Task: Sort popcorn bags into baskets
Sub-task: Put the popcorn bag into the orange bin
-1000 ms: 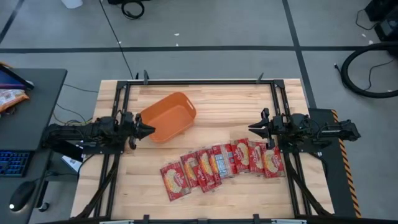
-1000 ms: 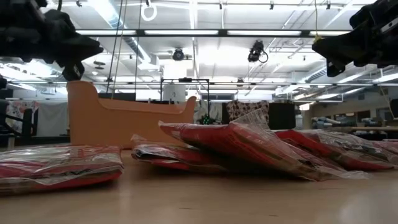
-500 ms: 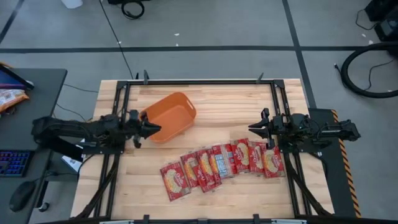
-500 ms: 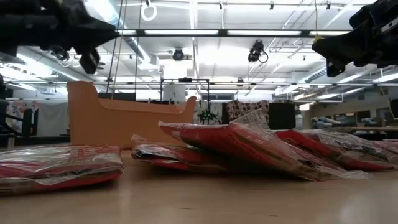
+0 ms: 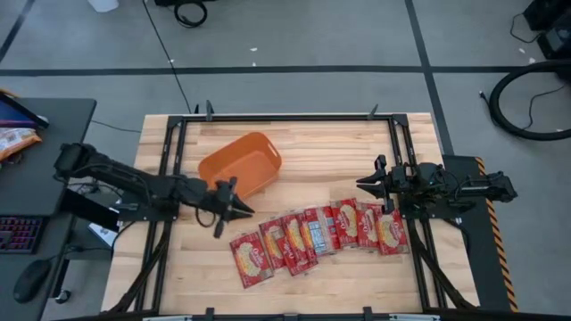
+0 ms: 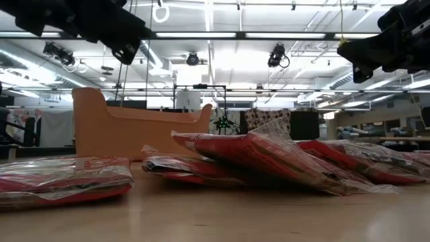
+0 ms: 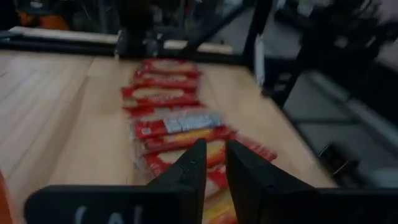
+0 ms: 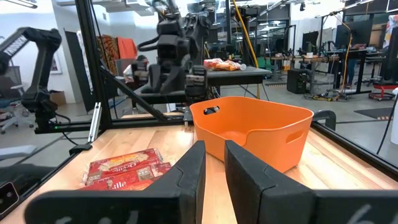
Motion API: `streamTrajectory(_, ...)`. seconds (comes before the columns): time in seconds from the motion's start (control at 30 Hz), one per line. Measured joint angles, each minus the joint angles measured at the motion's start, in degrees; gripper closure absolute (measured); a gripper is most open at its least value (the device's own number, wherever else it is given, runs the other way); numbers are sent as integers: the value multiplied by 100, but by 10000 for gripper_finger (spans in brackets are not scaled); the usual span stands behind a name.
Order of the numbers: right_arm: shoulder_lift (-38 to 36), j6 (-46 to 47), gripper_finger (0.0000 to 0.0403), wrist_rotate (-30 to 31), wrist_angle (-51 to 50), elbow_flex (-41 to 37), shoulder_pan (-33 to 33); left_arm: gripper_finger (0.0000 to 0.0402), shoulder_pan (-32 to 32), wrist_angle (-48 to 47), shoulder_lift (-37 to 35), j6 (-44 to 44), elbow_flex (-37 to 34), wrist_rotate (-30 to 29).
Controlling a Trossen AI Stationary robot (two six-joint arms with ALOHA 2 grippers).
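Note:
Several red popcorn bags (image 5: 321, 234) lie flat in an overlapping row across the near half of the table; they also show in the low view (image 6: 255, 158) and the left wrist view (image 7: 168, 118). The orange basket (image 5: 241, 166) stands on its base at the far left and holds nothing that I can see. My left gripper (image 5: 239, 211) is slightly open and empty in the air, between the basket and the left end of the row; it points at the bags (image 7: 213, 152). My right gripper (image 5: 361, 185) is slightly open and empty, above the table beyond the right end of the row.
A black metal frame (image 5: 285, 117) runs around the table's edges. Bare wood lies between the basket and my right gripper and along the near edge. A desk with a keyboard (image 5: 18, 234) stands left of the table.
My left gripper has gone from beside the basket's left side toward the table's right and near edges, past the basket's near corner, toward the left end of the bag row. It is opening. The bags and basket have not moved.

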Motion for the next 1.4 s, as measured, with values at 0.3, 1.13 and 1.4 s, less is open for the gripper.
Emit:
streamTrajectory(0.3, -1, 0, 337, 0, 1, 0, 0, 254, -550, -670, 1668, 677, 1027, -984)
streamTrajectory(1.13, 1, 0, 337, 0, 28, 0, 0, 238, -1592, -2804, 4470, 3747, 3571, -2748)
streamTrajectory(1.4, 2, 0, 337, 0, 28, 0, 0, 210, -1636, -2538, 4760, 4069, 3571, -3010)
